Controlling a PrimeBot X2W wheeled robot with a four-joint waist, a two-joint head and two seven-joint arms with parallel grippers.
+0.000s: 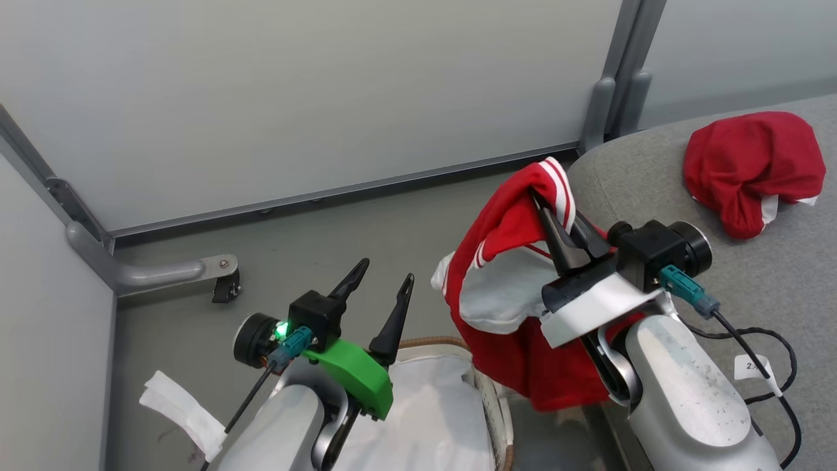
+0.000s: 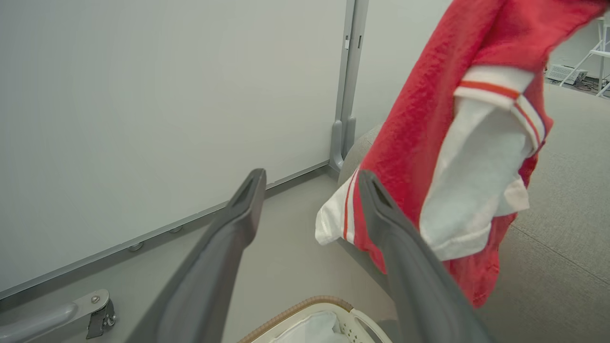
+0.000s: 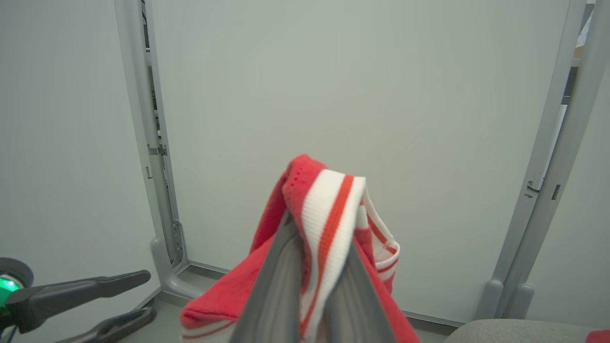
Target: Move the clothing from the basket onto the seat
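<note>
Right gripper (image 1: 546,216): jaws closed on the striped trim of a red garment (image 1: 516,307), which is lifted clear of the basket (image 1: 431,341). The cloth hangs below the gripper and to its left, long axis near vertical.

Left gripper (image 1: 386,271): fingers spread wide with nothing between them, above the basket. The hanging cloth is just to its right; contact cannot be told. Below it, the basket's visible part shows white liner (image 1: 425,405).

The seat (image 1: 654,183) lies right of the right gripper, rounded edge close against the hanging cloth. A second red garment (image 1: 752,163) lies on it, further right.

Judgement: the right arm is nearer. The coming move is a carry rightward, high enough for the hem to clear the edge.

Surface: grey upholstery, a cable (image 1: 778,340) across it. Room: grey floor (image 1: 327,235), pale partition panels (image 1: 294,98).
</note>
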